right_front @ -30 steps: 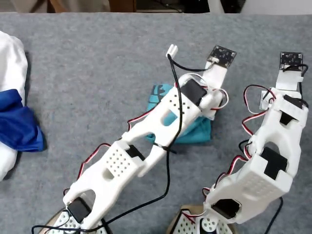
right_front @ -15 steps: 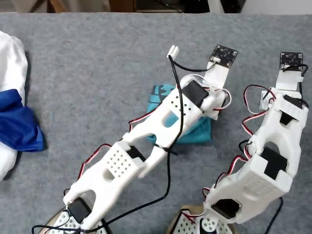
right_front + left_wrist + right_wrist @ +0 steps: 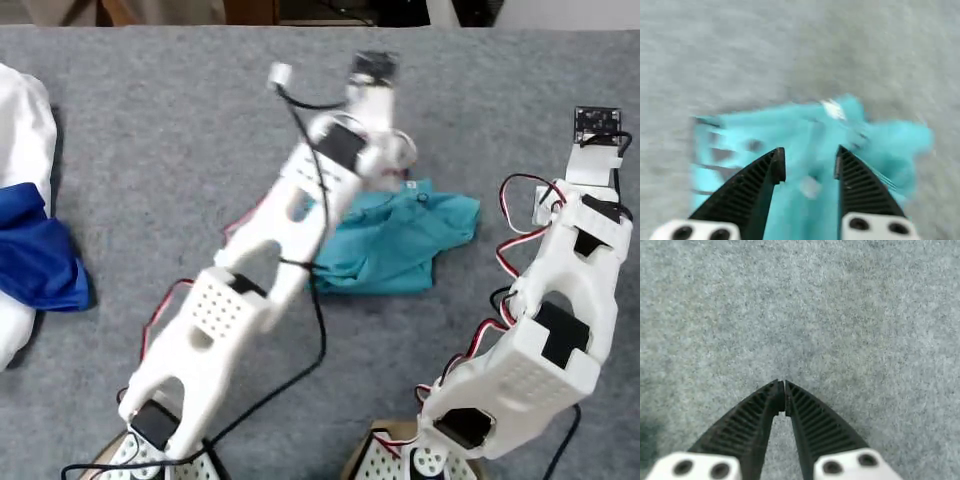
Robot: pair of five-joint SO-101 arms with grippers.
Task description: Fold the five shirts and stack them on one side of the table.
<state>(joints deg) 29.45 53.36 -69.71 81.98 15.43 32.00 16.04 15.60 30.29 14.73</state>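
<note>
- One teal shirt (image 3: pixel 400 250) lies rumpled near the middle of your grey table (image 3: pixel 180 120), between the two arms, with one corner spread toward the right side.
- Your left gripper (image 3: pixel 807 162) hangs over that shirt with its jaws a moderate gap apart and nothing clamped between them. Teal cloth shows through the gap, and the blur leaves it unclear whether the tips touch the fabric.
- In the high view, the left arm (image 3: pixel 260 270) stretches diagonally from the near edge, its forearm crossing the teal shirt's left side.
- The right arm (image 3: pixel 560 300) stands just beside the shirt's right corner.
- Your right gripper (image 3: pixel 784 390) points at bare grey felt, its jaws closed tip to tip and holding nothing.
- Two more garments sit at the table's far left edge, well apart from the teal one: one blue shirt (image 3: pixel 40 255) bunched against one white garment (image 3: pixel 25 110). You cannot tell whether the white cloth is a single shirt.
- The count in sight: three colours of clothing, two arms, two grippers.
</note>
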